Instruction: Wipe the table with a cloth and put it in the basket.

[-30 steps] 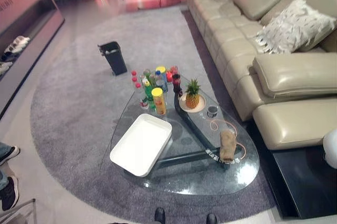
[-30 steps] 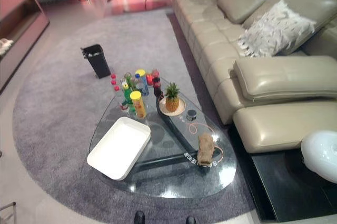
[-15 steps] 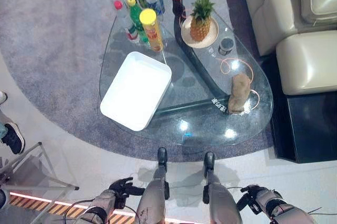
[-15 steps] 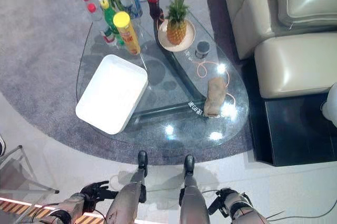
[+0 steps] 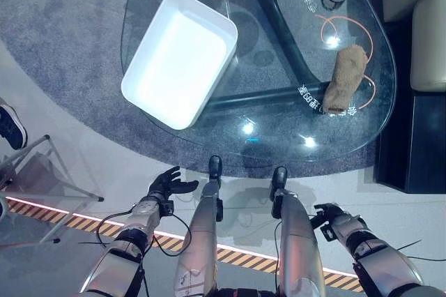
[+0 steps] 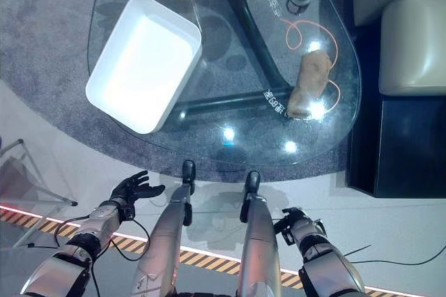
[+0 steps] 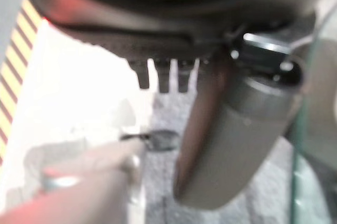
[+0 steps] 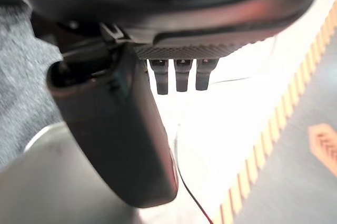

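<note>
In the left eye view we look down on a rounded glass table [image 5: 279, 136] standing on a grey rug [image 5: 63, 25]. A rolled tan cloth [image 5: 344, 79] lies on the table's right side, beside a thin orange cord loop [image 5: 333, 26]. A white rectangular plastic basket [image 5: 182, 58] sits on the table's left side, well apart from the cloth. Our left robot hand [image 5: 166, 184] hangs low over the floor, fingers spread and holding nothing.

In the right eye view, our right robot hand [image 6: 296, 224] hangs by the leg.

In the right wrist view its fingers reach out straight, gripping nothing.
</note>
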`<state>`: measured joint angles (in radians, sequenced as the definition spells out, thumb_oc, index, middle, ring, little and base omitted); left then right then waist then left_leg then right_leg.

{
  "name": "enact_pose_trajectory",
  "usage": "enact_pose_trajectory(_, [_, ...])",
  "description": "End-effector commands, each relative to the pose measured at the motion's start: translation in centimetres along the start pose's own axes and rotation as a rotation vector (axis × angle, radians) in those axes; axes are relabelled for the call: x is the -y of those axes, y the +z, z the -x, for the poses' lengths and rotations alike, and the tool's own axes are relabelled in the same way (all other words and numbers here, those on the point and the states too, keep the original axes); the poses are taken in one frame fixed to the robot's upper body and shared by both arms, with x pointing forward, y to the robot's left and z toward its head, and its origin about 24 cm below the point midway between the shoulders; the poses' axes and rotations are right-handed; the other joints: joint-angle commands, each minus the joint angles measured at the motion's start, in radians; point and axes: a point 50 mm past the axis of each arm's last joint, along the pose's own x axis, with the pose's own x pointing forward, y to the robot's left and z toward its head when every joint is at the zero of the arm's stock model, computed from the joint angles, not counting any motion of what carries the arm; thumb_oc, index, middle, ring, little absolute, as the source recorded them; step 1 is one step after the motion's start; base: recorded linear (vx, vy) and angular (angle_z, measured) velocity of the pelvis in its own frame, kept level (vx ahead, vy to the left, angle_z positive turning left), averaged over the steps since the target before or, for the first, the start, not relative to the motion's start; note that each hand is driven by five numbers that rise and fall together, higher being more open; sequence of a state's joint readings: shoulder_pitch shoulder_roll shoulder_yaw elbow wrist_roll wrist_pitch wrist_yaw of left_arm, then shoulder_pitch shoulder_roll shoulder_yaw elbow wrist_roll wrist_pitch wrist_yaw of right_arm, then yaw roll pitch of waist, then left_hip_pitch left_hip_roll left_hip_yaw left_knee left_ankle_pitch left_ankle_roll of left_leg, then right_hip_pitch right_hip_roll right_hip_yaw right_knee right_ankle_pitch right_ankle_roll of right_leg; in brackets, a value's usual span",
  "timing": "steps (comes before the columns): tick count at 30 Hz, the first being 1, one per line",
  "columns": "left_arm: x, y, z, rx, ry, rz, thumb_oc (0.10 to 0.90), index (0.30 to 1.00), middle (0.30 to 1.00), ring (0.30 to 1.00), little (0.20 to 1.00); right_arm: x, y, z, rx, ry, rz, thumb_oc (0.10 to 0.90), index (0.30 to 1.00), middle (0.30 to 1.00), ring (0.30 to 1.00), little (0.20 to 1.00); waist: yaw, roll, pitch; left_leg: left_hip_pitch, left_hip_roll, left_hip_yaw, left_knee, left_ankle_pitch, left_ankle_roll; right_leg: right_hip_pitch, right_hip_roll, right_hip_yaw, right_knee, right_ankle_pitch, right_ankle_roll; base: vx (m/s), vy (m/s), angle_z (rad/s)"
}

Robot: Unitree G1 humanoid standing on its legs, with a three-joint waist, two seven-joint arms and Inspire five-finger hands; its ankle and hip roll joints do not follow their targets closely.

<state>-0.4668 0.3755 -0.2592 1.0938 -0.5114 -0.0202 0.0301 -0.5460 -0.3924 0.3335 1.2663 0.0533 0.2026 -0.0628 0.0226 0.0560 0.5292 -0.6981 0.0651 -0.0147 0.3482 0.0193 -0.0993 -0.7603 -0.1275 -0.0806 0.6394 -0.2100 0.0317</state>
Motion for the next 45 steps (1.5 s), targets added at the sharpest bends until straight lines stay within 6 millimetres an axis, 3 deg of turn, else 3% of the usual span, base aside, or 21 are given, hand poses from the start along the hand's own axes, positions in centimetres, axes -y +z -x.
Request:
enact_pose_trajectory(1, [-2.1, -1.8, 0.7, -0.014, 0.074, 0.044, 0.8, 0.9, 0.9, 0.9, 0.9, 2.2, -3.2, 0.1, -0.031, -0.141, -0.084, 0.8, 0.9, 0.9, 0.9, 0.9, -0.001, -0.006, -0.009, -0.091, -0.05, -0.025, 0.195, -0.074, 0.063, -0.035, 0.043, -0.006, -0.022, 0.086, 0.014, 0.01, -0.034, 0.05])
enact_pose_trajectory(8, [-1.9, -1.7, 0.6, -0.01, 0.075, 0.052, 0.8, 0.9, 0.9, 0.9, 0.9, 3.5, -1.3, 0.2, 0.089, -0.249, -0.121, 0.8, 0.9, 0.9, 0.9, 0.9, -0.011, -0.005, -0.009, -0.134, -0.045, -0.016, 0.228, -0.086, 0.069, -0.078, 0.047, 0.0, 0.01, 0.081, 0.007, 0.0, 0.004, -0.01])
enact_pose_trajectory(19, [-2.4, -2.1, 0.7, -0.012, 0.086, 0.05, 0.8, 0.9, 0.9, 0.9, 0.9, 4.2, -1.4, 0.4, 0.115, -0.342, -0.184, 0.8, 0.9, 0.9, 0.9, 0.9, -0.019, -0.008, -0.009, -0.149, -0.051, -0.009, 0.227, -0.086, 0.064, -0.088, 0.046, 0.001, -0.022, 0.1, 0.009, 0.0, 0.003, 0.0])
enact_pose_trajectory(25, [-2.6, -2.7, 0.9, -0.011, 0.092, 0.05, 0.8, 0.9, 0.9, 0.9, 0.9, 6.8, -3.7, 0.9, 0.007, -0.568, -0.513, 0.8, 0.9, 0.9, 0.9, 0.9, -0.022, -0.006, -0.009, -0.148, -0.049, -0.004, 0.227, -0.09, 0.063, -0.082, 0.047, 0.002, -0.034, 0.105, 0.012, 0.0, 0.0, 0.0])
enact_pose_trajectory(26, [-2.7, -3.1, 1.0, -0.014, 0.094, 0.05, 0.8, 0.9, 0.9, 0.9, 0.9, 7.9, -4.3, 1.2, 0.002, -0.641, -0.638, 0.8, 0.9, 0.9, 0.9, 0.9, -0.023, -0.006, -0.009, -0.146, -0.048, -0.003, 0.229, -0.094, 0.062, -0.079, 0.047, 0.002, -0.035, 0.105, 0.012, 0.0, 0.0, 0.0])
enact_pose_trajectory(28, [-2.7, -3.2, 1.1, -0.015, 0.094, 0.048, 0.8, 0.9, 0.9, 0.9, 0.9, 8.2, -4.5, 1.3, 0.003, -0.659, -0.67, 0.8, 0.9, 0.9, 0.9, 0.9, -0.022, -0.005, -0.009, -0.146, -0.047, -0.003, 0.229, -0.095, 0.062, -0.078, 0.046, 0.002, -0.036, 0.105, 0.013, 0.0, 0.0, 0.0])
enact_pose_trajectory(29, [-2.7, -3.3, 1.1, -0.017, 0.095, 0.046, 0.8, 0.9, 0.9, 0.9, 0.9, 9.3, -4.5, 1.7, 0.028, -0.734, -0.783, 0.8, 0.9, 0.9, 0.9, 0.9, -0.023, -0.005, -0.009, -0.145, -0.047, -0.001, 0.229, -0.098, 0.063, -0.077, 0.046, 0.001, -0.038, 0.107, 0.014, 0.01, -0.037, 0.0])
enact_pose_trajectory(30, [-2.7, -3.5, 1.1, -0.02, 0.096, 0.04, 0.8, 0.9, 0.9, 0.9, 0.9, 10.8, -4.1, 2.2, 0.072, -0.808, -0.918, 0.8, 0.9, 0.9, 0.9, 0.9, -0.022, -0.005, -0.009, -0.146, -0.046, 0.0, 0.232, -0.102, 0.063, -0.077, 0.046, 0.002, -0.04, 0.11, 0.016, 0.01, -0.042, 0.0])
enact_pose_trajectory(32, [-2.8, -3.5, 1.1, -0.022, 0.097, 0.039, 0.8, 0.9, 0.9, 0.9, 0.9, 11.8, -3.5, 2.6, 0.121, -0.858, -0.991, 0.8, 0.9, 0.9, 0.9, 0.9, -0.022, -0.005, -0.009, -0.148, -0.047, 0.0, 0.233, -0.103, 0.064, -0.08, 0.046, 0.003, -0.039, 0.112, 0.017, 0.01, -0.016, 0.0])
enact_pose_trajectory(33, [-2.7, -3.6, 1.2, -0.022, 0.098, 0.035, 0.8, 0.9, 0.9, 0.9, 0.9, 13.0, -2.2, 3.2, 0.186, -0.915, -1.056, 0.8, 0.9, 0.9, 0.9, 0.9, -0.023, -0.006, -0.009, -0.149, -0.047, 0.001, 0.232, -0.104, 0.064, -0.082, 0.046, 0.003, -0.042, 0.115, 0.018, 0.0, 0.0, 0.0])
enact_pose_trajectory(39, [-2.6, -3.4, 1.1, -0.013, 0.099, 0.04, 0.8, 0.9, 0.9, 0.9, 0.9, 16.7, 2.2, 5.8, 0.428, -1.062, -1.216, 0.8, 0.9, 0.9, 0.9, 0.9, -0.024, -0.004, -0.009, -0.148, -0.048, 0.002, 0.206, -0.097, 0.063, -0.087, 0.049, 0.001, -0.063, 0.122, 0.016, 0.0, 0.0, 0.0])
enact_pose_trajectory(41, [-2.6, -3.4, 1.1, -0.012, 0.098, 0.039, 0.8, 0.9, 0.9, 0.9, 0.9, 17.1, 2.7, 6.2, 0.457, -1.074, -1.228, 0.8, 0.9, 0.9, 0.9, 0.9, -0.025, -0.003, -0.009, -0.148, -0.049, 0.001, 0.204, -0.096, 0.063, -0.087, 0.049, 0.0, -0.064, 0.122, 0.016, 0.0, 0.0, 0.0])
enact_pose_trajectory(45, [-2.6, -3.2, 1.2, -0.004, 0.096, 0.048, 0.8, 0.9, 0.9, 0.9, 0.9, 19.5, 7.8, 10.4, 0.772, -1.188, -1.27, 0.8, 0.9, 0.9, 0.9, 0.9, -0.025, -0.001, -0.009, -0.152, -0.053, 0.001, 0.191, -0.091, 0.061, -0.092, 0.045, -0.006, -0.077, 0.126, 0.016, -0.02, 0.016, 0.0])
